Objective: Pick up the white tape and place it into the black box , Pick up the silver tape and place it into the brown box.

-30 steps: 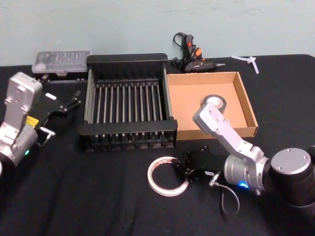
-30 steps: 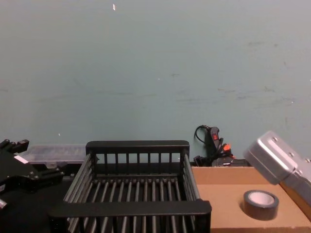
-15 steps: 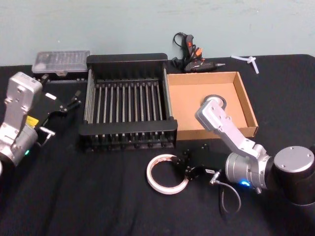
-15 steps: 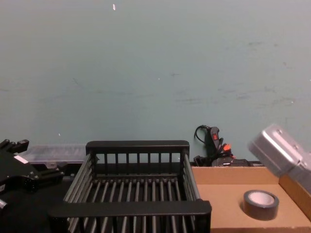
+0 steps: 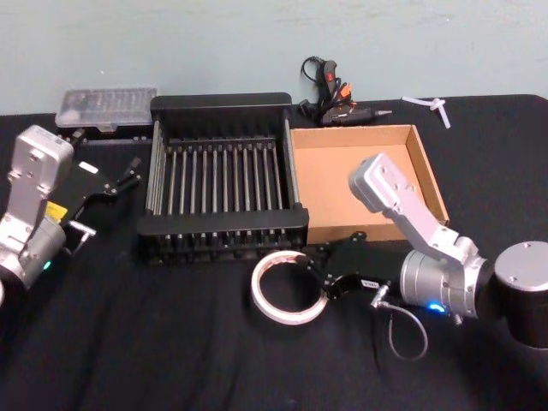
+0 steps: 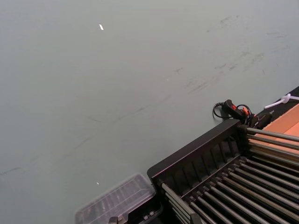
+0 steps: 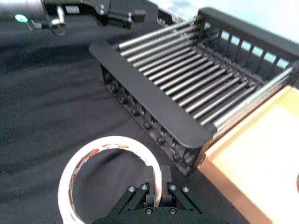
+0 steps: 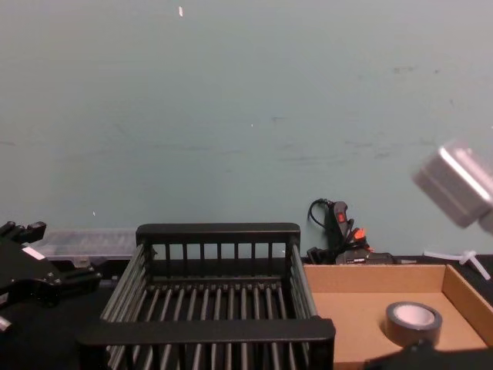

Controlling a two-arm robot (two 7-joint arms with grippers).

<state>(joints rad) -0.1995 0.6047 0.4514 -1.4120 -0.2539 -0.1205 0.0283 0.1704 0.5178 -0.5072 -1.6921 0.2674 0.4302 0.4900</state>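
Since the frame a second earlier, your right arm had swung its elbow up and to the right, and the white tape (image 5: pixel 287 287) had slid a little to the left and closer to the black box (image 5: pixel 221 175). You had the right gripper (image 5: pixel 323 281) low over the black tablecloth (image 5: pixel 171 342), just in front of the near edge of the brown box (image 5: pixel 364 180). Its fingers (image 7: pixel 157 186) were pinched narrow across the band of the white tape, one inside the ring and one outside, as your right wrist view showed. The roll lay just in front of the black box's near rim, and whether it touched the cloth could not be told.

The silver tape (image 8: pixel 414 324) sat flat on the floor of the brown box, toward its right side. The black box stood touching the brown box on its left, with nothing lying on its bars.

You kept the left gripper (image 5: pixel 130 174) parked off to the left of the black box, above the cloth, its fingers spread apart. A clear plastic case (image 5: pixel 107 106) lay behind it, and a glue gun (image 5: pixel 338 96) lay behind the brown box.
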